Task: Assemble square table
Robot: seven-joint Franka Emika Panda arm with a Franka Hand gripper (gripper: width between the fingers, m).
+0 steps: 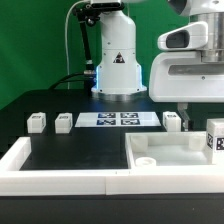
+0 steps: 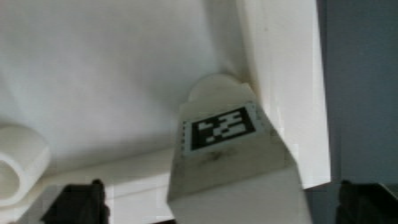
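The square table's top, a large white slab (image 1: pixel 176 168), lies at the front on the exterior view's right. One white tagged leg (image 1: pixel 215 138) stands on it at its right side. My gripper (image 1: pixel 198 108) hangs open just above that leg. In the wrist view the leg (image 2: pixel 222 128) stands upright on the slab (image 2: pixel 107 80), between my dark fingertips (image 2: pixel 80 203), and neither finger touches it. Three more legs sit on the black table: two at the left (image 1: pixel 37 122) (image 1: pixel 64 121) and one (image 1: pixel 172 120) just behind the slab.
The marker board (image 1: pixel 120 119) lies flat in front of the robot base (image 1: pixel 117 60). A long white rim wall (image 1: pixel 60 172) runs along the front left. A round raised socket (image 2: pixel 15 160) shows on the slab near the leg.
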